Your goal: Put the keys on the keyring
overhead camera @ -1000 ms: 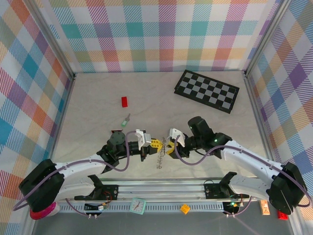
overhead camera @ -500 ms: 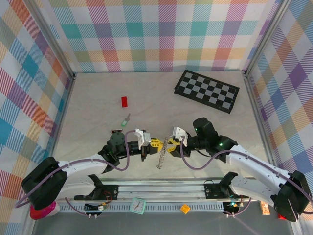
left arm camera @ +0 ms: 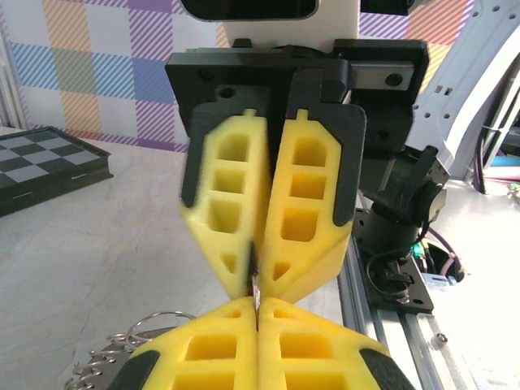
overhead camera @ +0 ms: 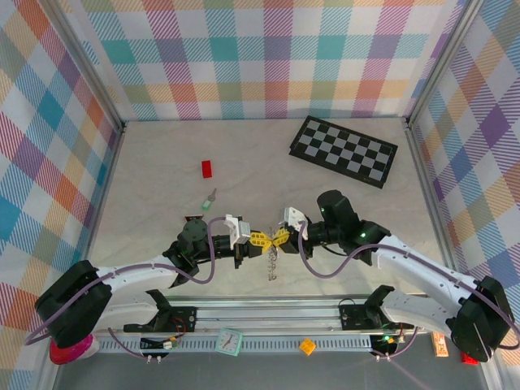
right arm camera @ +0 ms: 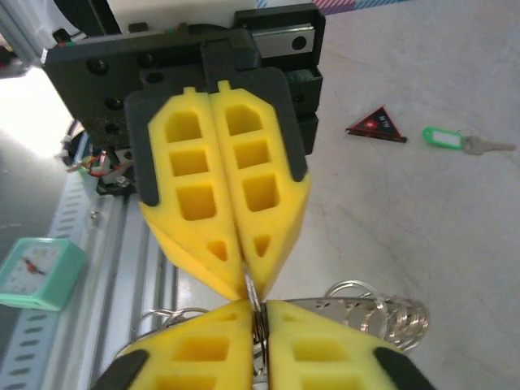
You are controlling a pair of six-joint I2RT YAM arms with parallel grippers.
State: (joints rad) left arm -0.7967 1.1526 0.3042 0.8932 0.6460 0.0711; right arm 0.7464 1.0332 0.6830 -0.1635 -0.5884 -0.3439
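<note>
Two closed grippers meet tip to tip near the table's front edge: the left gripper point(overhead camera: 260, 239) and the right gripper point(overhead camera: 281, 236) each pinch a thin bit of the keyring point(overhead camera: 272, 264), whose chain trails from them toward the arm bases. No key looks threaded on it. Farther out, the light green key point(overhead camera: 210, 199) lies loose on the table point(overhead camera: 162, 162), well apart from both arms. By my reading, all the threading is left to do, beginning with fetching that key
</note>
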